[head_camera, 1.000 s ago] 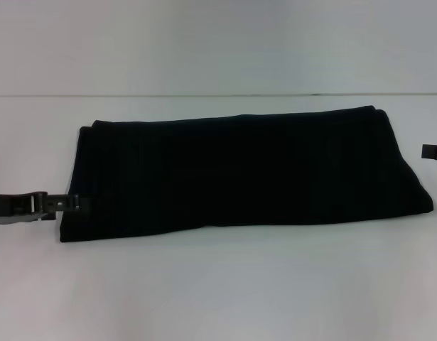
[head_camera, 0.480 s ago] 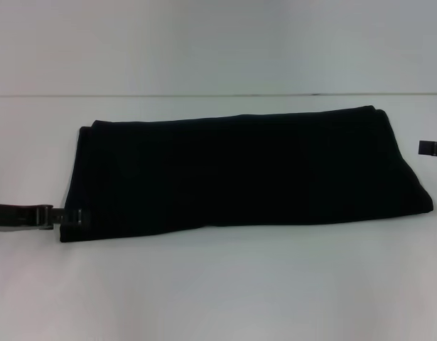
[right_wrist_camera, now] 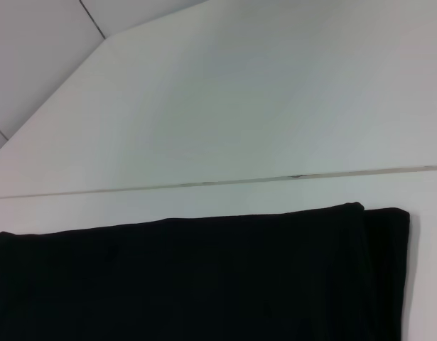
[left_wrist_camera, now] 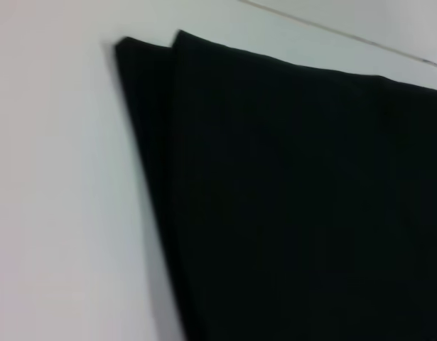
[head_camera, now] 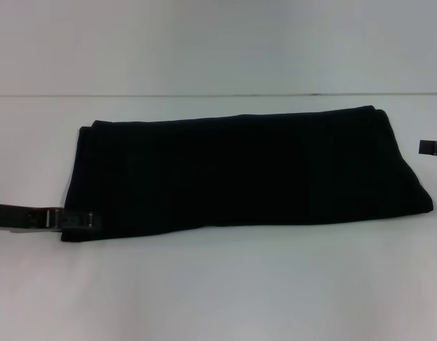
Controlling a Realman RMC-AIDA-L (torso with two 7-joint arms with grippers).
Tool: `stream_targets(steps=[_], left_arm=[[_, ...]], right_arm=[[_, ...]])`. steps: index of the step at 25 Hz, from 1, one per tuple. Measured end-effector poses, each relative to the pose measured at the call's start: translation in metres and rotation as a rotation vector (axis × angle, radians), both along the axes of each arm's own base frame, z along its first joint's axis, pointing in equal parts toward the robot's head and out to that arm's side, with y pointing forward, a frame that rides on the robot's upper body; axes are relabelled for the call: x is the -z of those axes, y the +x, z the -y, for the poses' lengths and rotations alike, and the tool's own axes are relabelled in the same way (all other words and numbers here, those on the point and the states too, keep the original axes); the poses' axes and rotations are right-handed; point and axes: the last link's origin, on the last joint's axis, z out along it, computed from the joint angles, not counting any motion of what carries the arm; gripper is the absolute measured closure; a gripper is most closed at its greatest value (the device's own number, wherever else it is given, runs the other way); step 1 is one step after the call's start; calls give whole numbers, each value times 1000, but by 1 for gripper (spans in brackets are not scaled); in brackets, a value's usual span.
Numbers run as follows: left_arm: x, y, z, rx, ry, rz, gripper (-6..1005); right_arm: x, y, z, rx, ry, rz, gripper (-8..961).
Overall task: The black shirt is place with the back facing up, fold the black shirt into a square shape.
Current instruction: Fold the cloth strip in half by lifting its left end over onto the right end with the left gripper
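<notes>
We note the black shirt [head_camera: 239, 174] lying on the white bench [head_camera: 218, 284] as a long band, its long axis running from the robot's left to its right; it is not yet a square.

The left claw [head_camera: 82, 220] lies low at the shirt's near-left corner, its tip over the cloth edge, so the shirt extends away from it to the right along that long axis. We cannot tell whether this claw is apart or together.

The right claw [head_camera: 431, 148] shows only as a tip at the frame edge, apart from the shirt's right end; state not readable either. The left arm is plainly nearer.

The shirt is plain black and flat. In the left wrist view its layered edges sit slightly staggered at the far-left corner [left_wrist_camera: 150, 48].

We judge one more fold across the long axis is needed.
</notes>
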Motion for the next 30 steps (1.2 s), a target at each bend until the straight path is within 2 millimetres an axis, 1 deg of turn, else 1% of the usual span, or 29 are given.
stream_targets(steps=[2,8,14,19,24,29,30], left_arm=[[1,3,0,12,-13,7,49],[4,8,-2,28,-32,0,125],[1,6,-5,16,-14,-10,217],[-3,-1,-7,-1,12,-56,293],[-5,-5,-7,-9,20,-77,533],[-5,-4,-8,-7,21,-79,740],[-5,-4,-9,-6,20,-79,706]], right_arm=[[0,0,0,0,-1,2,129],[-2,1,1,2,2,6,131],[-3,1,1,1,5,6,132],[-2,1,0,-1,6,5,132],[-2,1,0,0,7,4,132],[-3,1,0,1,11,2,131],[-3,1,0,2,12,2,131]])
